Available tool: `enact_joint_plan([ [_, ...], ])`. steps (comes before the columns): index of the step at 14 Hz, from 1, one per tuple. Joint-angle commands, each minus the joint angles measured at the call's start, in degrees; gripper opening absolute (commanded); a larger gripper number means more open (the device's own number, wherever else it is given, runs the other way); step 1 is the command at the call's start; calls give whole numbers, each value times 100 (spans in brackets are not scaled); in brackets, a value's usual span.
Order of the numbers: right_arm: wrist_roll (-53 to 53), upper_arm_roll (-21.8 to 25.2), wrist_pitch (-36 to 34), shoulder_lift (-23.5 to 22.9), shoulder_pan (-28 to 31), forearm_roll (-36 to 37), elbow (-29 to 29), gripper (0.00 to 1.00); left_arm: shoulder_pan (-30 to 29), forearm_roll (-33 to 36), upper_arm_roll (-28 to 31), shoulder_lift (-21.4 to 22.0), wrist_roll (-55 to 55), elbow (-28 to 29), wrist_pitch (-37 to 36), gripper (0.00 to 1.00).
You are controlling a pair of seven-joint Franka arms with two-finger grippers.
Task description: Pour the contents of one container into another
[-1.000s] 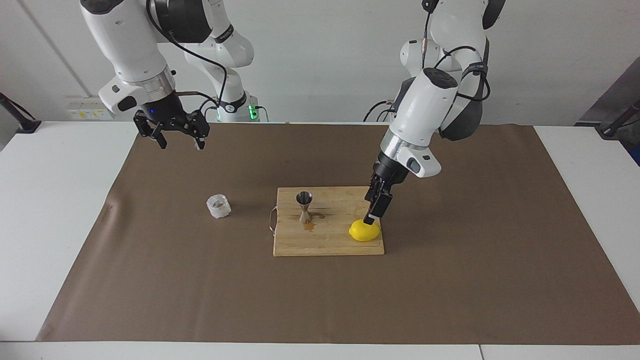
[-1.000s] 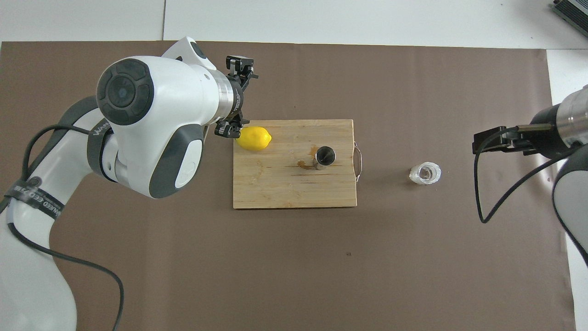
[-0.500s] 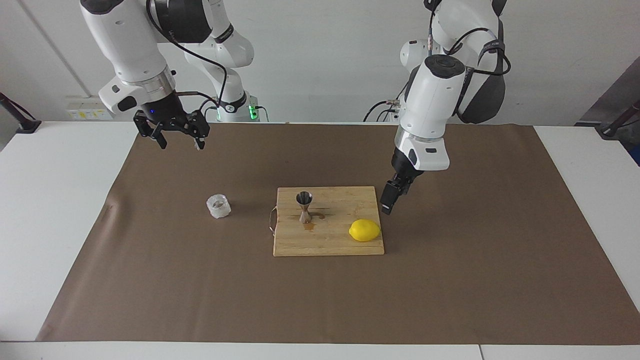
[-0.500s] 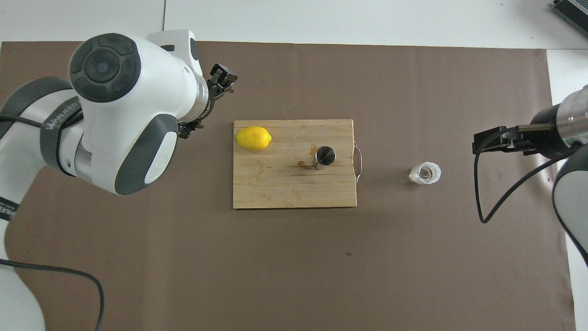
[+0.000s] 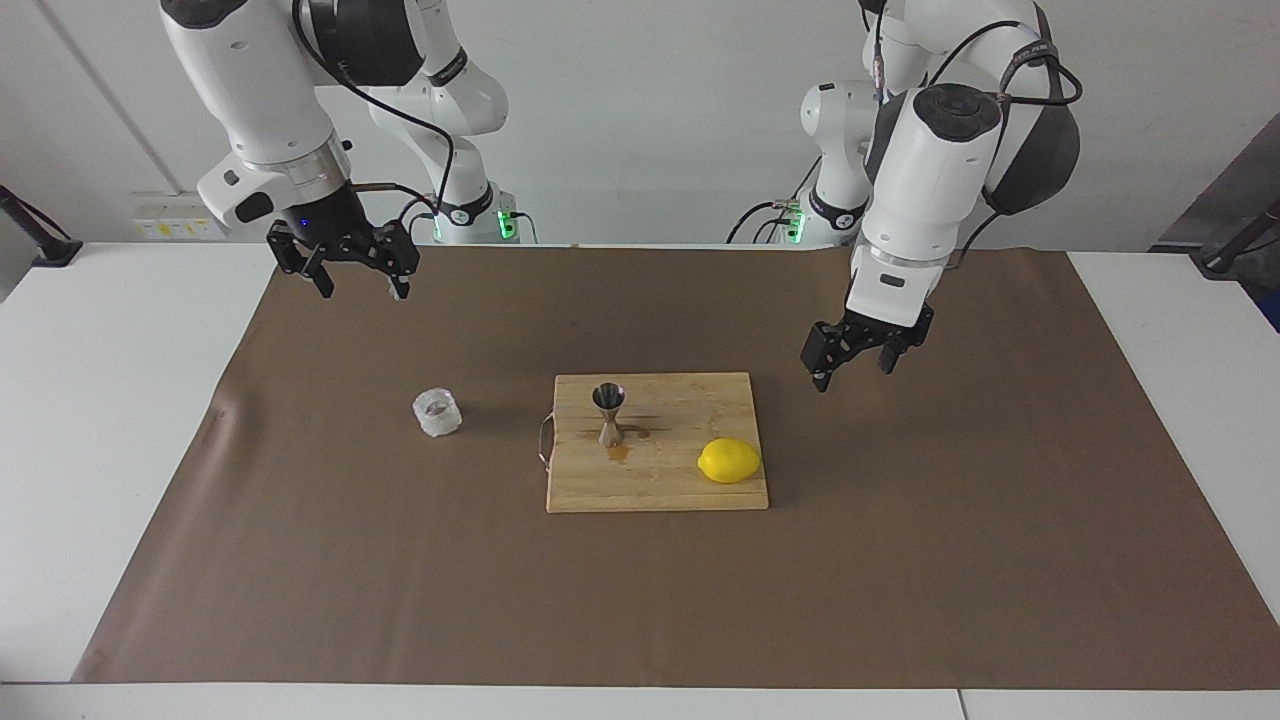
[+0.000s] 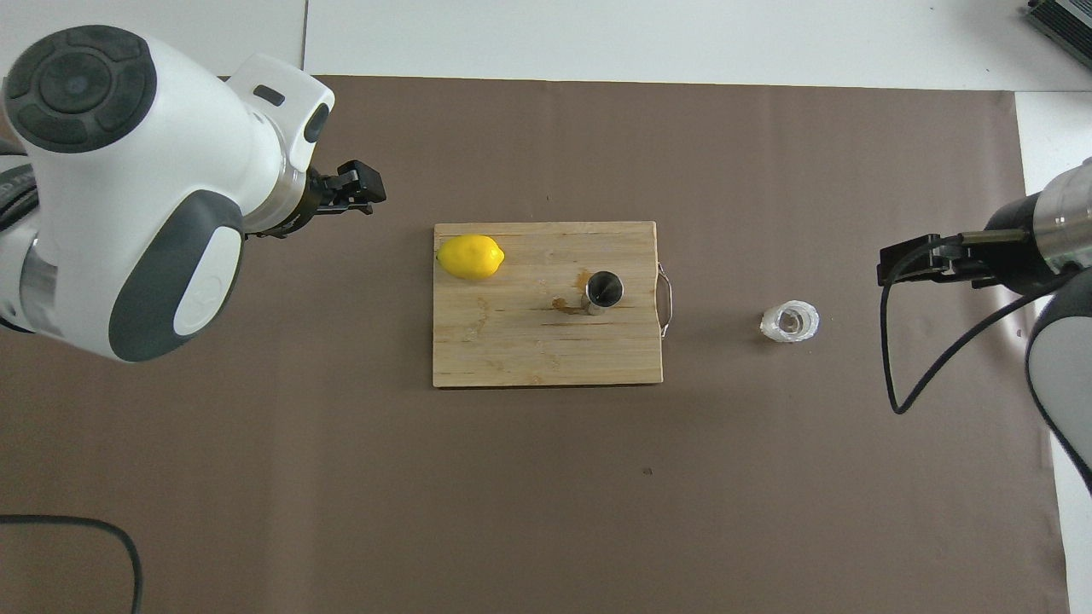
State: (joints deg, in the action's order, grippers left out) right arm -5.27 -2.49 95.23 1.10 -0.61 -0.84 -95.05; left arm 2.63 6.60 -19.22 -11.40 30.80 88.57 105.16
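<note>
Clear faceted cup (image 5: 437,412) stands upright on the brown mat (image 5: 900,560), toward the right arm's end of the table, well apart from the wooden cutting board (image 5: 657,490) at the mat's middle. Both grippers hang in the air with nothing in them. The right gripper (image 5: 345,268) hovers over the mat's end toward the right arm, its fingers spread apart and empty, and the right arm waits there. The left gripper (image 5: 853,363) is raised over bare mat just off the board's end toward the left arm, its fingers likewise apart and empty. On the board, the steel jigger (image 5: 608,413) stands upright near the end with the wire handle (image 6: 666,288), a small brownish wet patch (image 5: 617,453) at its foot. A lemon (image 5: 729,461) lies at the board's other end, farther from the robots than the jigger.
</note>
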Motion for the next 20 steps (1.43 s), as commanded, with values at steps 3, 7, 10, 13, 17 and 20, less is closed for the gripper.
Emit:
enact_joint_plan([
  [3, -36, -41, 136, 137, 78, -136, -181, 100, -561, 78, -38, 454, -1647, 204, -575, 100],
  [7, -10, -41, 206, 128, 271, -136, -172, 100, -816, 25, -30, 664, -1630, 502, -602, 100],
  [10, 287, -41, 136, 128, 245, -127, -172, 100, -1036, 17, -38, 806, -1788, 828, -514, 100],
  [13, 797, -41, 215, 145, 254, -118, -294, 100, -1220, -167, -38, 841, -1955, 872, -514, 100],
  [17, 1957, -50, 618, 163, 192, -118, -777, 100, -1248, -352, 214, 859, -2262, 864, -619, 100],
  [20, 3352, -58, 1223, 136, 201, -118, -1242, 100, -633, -704, 1208, 1060, -2631, 864, -663, 100],
])
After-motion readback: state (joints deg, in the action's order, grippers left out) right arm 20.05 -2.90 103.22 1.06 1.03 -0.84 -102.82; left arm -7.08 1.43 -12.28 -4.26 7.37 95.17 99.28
